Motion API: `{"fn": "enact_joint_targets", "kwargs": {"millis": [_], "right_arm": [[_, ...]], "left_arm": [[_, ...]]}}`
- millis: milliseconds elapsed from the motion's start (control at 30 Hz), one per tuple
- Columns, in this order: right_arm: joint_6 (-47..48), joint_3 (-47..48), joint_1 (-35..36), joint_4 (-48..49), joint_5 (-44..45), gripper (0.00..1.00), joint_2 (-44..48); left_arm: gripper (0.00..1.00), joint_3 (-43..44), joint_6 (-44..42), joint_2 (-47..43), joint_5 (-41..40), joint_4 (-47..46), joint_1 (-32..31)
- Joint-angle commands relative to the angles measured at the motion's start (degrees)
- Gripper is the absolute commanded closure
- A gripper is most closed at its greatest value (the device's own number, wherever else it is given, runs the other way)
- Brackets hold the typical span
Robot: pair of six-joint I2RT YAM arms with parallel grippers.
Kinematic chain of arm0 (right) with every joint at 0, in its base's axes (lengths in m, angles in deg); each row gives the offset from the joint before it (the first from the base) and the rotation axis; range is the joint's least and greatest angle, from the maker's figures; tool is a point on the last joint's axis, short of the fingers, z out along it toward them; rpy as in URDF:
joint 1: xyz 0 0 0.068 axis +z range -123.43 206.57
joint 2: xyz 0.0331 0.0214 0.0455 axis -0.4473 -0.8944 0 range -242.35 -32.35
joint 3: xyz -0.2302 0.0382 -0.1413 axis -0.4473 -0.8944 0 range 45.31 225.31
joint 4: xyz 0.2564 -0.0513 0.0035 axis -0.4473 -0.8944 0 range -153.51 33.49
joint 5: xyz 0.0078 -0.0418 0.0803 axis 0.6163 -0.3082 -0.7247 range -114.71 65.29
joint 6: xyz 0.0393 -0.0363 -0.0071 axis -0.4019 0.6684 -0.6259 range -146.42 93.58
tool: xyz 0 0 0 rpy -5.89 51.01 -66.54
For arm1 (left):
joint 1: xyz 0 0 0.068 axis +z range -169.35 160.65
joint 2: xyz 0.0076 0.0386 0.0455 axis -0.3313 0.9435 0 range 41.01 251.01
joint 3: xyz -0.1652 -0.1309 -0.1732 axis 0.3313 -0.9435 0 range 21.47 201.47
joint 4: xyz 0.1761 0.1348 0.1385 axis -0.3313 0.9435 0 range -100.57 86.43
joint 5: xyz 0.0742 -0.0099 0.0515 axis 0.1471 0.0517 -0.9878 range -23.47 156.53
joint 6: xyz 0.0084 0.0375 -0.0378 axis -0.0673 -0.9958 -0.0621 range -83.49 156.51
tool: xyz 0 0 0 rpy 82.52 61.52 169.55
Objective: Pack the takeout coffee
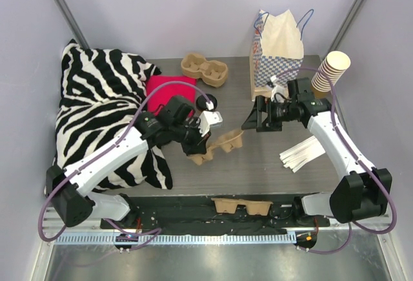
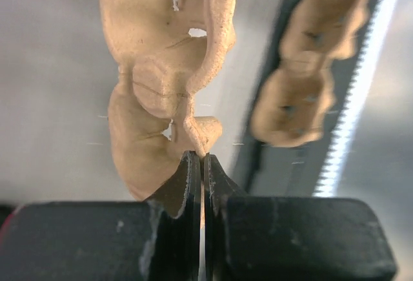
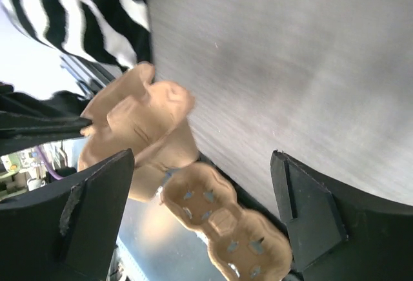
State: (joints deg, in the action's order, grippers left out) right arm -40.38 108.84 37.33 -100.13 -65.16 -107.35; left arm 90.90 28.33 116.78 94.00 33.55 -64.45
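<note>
The takeout coffee shows just behind my left gripper in the top external view. My left gripper [image 1: 205,140] [image 2: 201,158] is shut on the rim of a tan pulp cup carrier [image 1: 222,145] [image 2: 155,81], which stands tilted over the middle of the table. My right gripper [image 1: 253,119] [image 3: 203,158] is open, just right of that carrier and apart from it, with nothing between its fingers. In the right wrist view the held carrier [image 3: 139,116] lies beyond the left finger.
A second carrier [image 1: 204,69] sits at the back, and a third [image 1: 242,205] [image 2: 303,87] [image 3: 219,229] at the near edge. A checkered paper bag [image 1: 277,52] and a stack of lidless cups [image 1: 330,71] stand back right. White paper strips [image 1: 302,154] lie right. A zebra cushion [image 1: 103,113] and red cloth [image 1: 169,90] fill the left.
</note>
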Motion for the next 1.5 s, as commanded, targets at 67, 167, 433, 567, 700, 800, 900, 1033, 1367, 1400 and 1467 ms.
{"fn": "enact_joint_targets", "kwargs": {"millis": [67,167,433,567,700,800,900,1033,1367,1400,1467], "right_arm": [[6.1,11.4,-3.0,-2.3,-7.8,0.05,-3.3],[6.6,12.5,-2.9,-4.0,-8.7,0.08,-3.6],[2.9,8.3,-0.1,-3.4,-4.4,0.20,-2.8],[0.9,8.4,2.1,-2.1,-3.6,0.25,-4.2],[-1.4,8.5,3.0,-0.4,-4.4,0.30,-5.9],[-2.7,8.4,3.7,1.2,-5.5,0.36,-6.8],[-4.1,7.8,4.4,1.9,-6.2,0.40,-7.3],[-4.9,7.6,4.6,2.1,-7.1,0.80,-8.1],[-6.6,24.0,3.2,6.9,-0.1,0.99,-15.2],[-6.2,28.3,2.9,7.2,1.1,0.99,-16.1],[-5.6,32.1,2.4,9.1,5.5,0.99,-19.2]], "left_arm": [[1.00,3.9,-27.8,-3.3,-14.4,5.2,-2.1],[1.00,3.1,-33.6,-3.6,-21.9,4.1,-4.5],[1.00,1.8,-38.4,-4.2,-31.6,-0.6,-7.5],[1.00,1.2,-39.5,-4.6,-32.7,-1.7,-9.4],[1.00,1.2,-39.7,-4.6,-33.5,-1.9,-10.4],[1.00,1.1,-39.9,-4.4,-34.2,-2.5,-10.9],[1.00,1.3,-39.7,-4.1,-34.7,-2.8,-11.1],[1.00,1.1,-39.8,-4.0,-35.6,-3.5,-11.2],[0.24,1.2,-30.1,-4.8,-45.9,-7.1,-9.6],[0.18,1.4,-27.7,-6.8,-45.5,-7.4,-8.6],[0.07,2.5,-24.5,-8.9,-41.6,-7.1,-4.6]]}}
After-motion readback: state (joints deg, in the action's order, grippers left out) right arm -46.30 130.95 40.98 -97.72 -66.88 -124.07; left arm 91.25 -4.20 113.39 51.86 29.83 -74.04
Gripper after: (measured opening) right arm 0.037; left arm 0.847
